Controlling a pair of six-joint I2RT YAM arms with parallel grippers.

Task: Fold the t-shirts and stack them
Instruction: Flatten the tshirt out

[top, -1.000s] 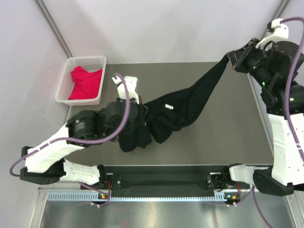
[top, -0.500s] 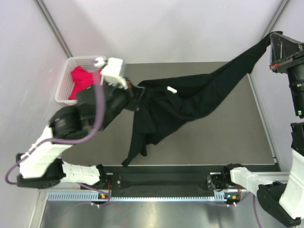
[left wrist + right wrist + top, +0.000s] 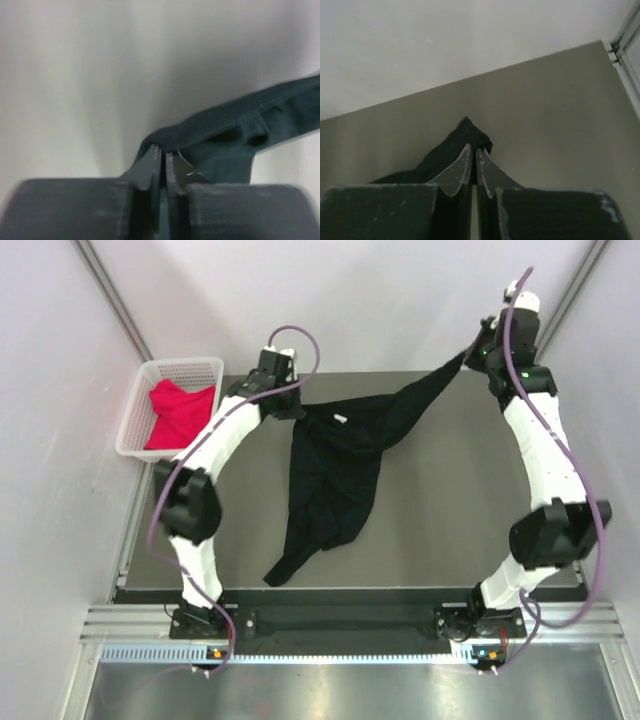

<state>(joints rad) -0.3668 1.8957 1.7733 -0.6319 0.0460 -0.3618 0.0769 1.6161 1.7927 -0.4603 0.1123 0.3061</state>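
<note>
The black t-shirt hangs stretched between both grippers over the far half of the table, its loose end trailing toward the near edge. My left gripper is shut on its left end, with black cloth pinched at the tips. My right gripper is shut on the right end, a tuft of cloth above the tips. The red-pink t-shirt lies crumpled in the basket.
A white lattice basket stands at the table's far left corner. Grey walls close in on the back and both sides. The table's dark surface shows to the right of the shirt.
Both arms have reached toward the far edge. The left gripper carried its end of the black shirt from the table's middle to the far left. The shirt now hangs spread between them.
</note>
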